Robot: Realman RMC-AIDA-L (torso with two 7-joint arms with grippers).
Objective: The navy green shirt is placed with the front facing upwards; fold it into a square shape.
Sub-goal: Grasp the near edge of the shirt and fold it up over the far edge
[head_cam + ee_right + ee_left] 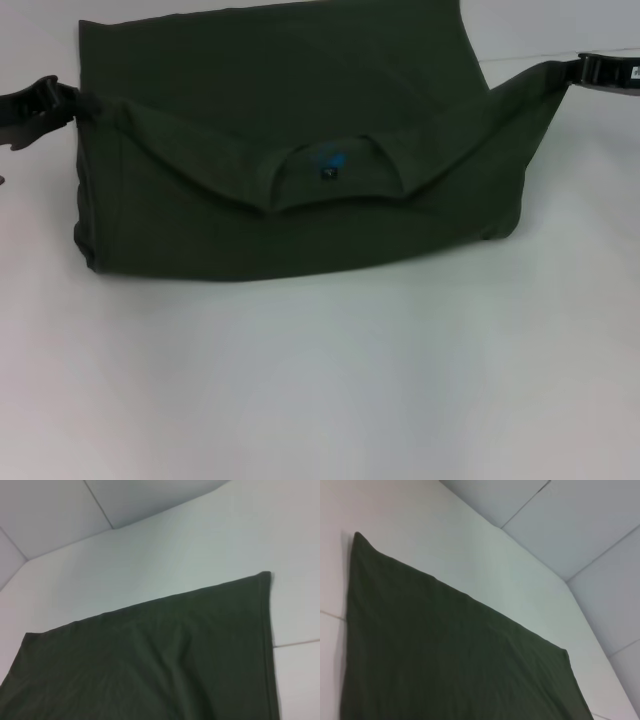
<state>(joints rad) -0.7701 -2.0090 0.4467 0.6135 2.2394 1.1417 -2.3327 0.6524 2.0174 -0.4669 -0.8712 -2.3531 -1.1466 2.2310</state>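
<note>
The navy green shirt [300, 130] lies spread on the white table, its collar end lifted and doubled over toward the far hem. The neck opening with a small blue label [330, 165] faces me. My left gripper [70, 108] is shut on the shirt's left corner at the left edge. My right gripper [583, 70] is shut on the right corner, and the cloth stretches taut up to it. Both wrist views show only flat green shirt cloth [445, 655] [150, 665] on the table, with no fingers in sight. The chest lettering is hidden.
White tabletop [330, 380] stretches wide in front of the shirt. Thin seams cross the surface [300, 642], and pale wall panels [580, 525] rise behind the table's far edge.
</note>
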